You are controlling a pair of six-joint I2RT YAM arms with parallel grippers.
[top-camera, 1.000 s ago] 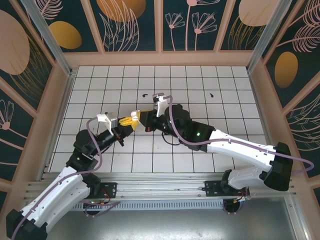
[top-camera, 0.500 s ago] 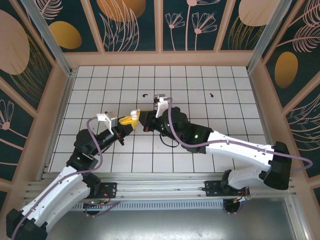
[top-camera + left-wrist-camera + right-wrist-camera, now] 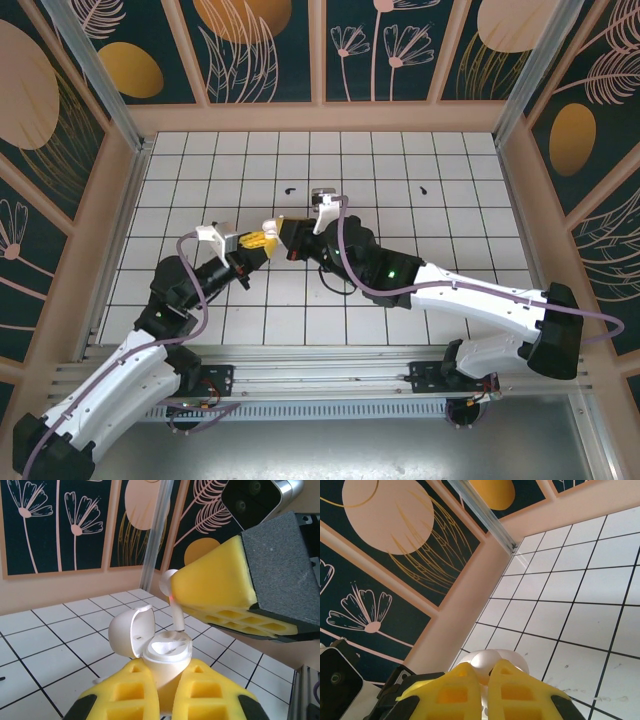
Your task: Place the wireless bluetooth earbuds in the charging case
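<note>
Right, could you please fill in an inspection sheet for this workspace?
Surface: white gridded table.
Job's things: open charging case held by left tool; white earbud pinched by right tool, stem down over the case.
Clutter: nothing seen.
Tools: both shut on their loads.
Cables: purple cables looped along both arms.
Surroundings: floral wall panels.
</note>
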